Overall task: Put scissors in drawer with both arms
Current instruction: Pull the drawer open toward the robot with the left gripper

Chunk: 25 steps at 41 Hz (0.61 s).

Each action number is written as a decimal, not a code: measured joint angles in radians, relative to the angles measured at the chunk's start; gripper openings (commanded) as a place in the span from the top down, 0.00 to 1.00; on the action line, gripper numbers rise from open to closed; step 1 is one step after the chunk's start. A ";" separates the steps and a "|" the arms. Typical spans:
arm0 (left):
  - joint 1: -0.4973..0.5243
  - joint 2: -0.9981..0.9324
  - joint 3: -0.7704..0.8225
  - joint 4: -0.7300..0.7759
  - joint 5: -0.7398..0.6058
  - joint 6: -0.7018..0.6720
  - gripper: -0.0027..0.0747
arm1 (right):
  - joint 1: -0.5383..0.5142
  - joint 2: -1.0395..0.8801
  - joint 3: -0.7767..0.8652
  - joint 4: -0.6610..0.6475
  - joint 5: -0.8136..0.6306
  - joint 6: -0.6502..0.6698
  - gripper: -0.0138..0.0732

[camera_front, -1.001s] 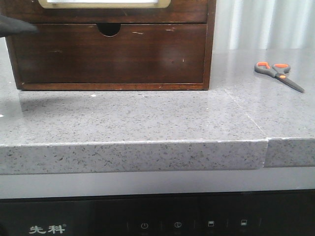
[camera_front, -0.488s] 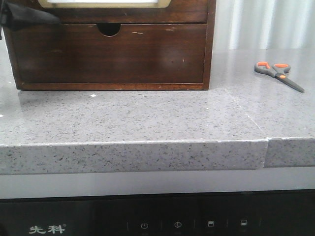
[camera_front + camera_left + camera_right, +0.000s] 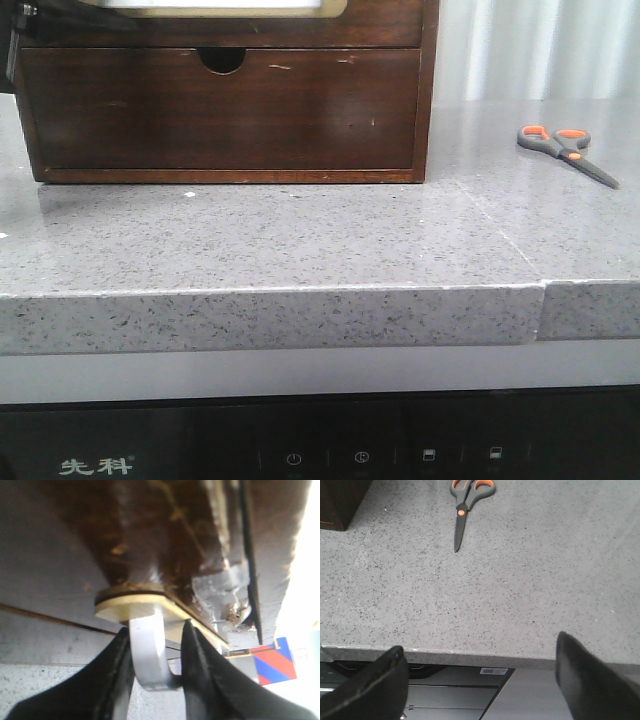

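The scissors (image 3: pixel 565 152) lie flat on the grey counter, right of the wooden cabinet; the right wrist view shows the scissors (image 3: pixel 465 505) far ahead of my fingers. Only the lower strip of the drawer (image 3: pixel 380 22) and its brass frame show at the cabinet's top. My left gripper (image 3: pixel 60 12) is a dark shape at that drawer's left end. Up close, the left gripper (image 3: pixel 156 630) is shut around a silver loop handle (image 3: pixel 149 655) on the dark drawer front (image 3: pixel 165 530). My right gripper (image 3: pixel 480 647) hangs open and empty over the counter's front edge.
Below the framed drawer sits a plain drawer with a half-round notch (image 3: pixel 220 110). The counter has a thick front edge (image 3: pixel 270 320) with a seam (image 3: pixel 541 295) on the right. A dark appliance panel (image 3: pixel 300 450) runs underneath. A red and blue object (image 3: pixel 272 657) shows beyond the cabinet.
My left gripper has risen and moved right, from beside the notched drawer up to the framed drawer's left end. The scissors have not moved.
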 measured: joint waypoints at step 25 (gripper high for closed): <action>0.000 -0.180 0.214 -0.032 0.046 0.008 0.83 | 0.000 0.000 0.000 0.000 0.004 0.000 0.13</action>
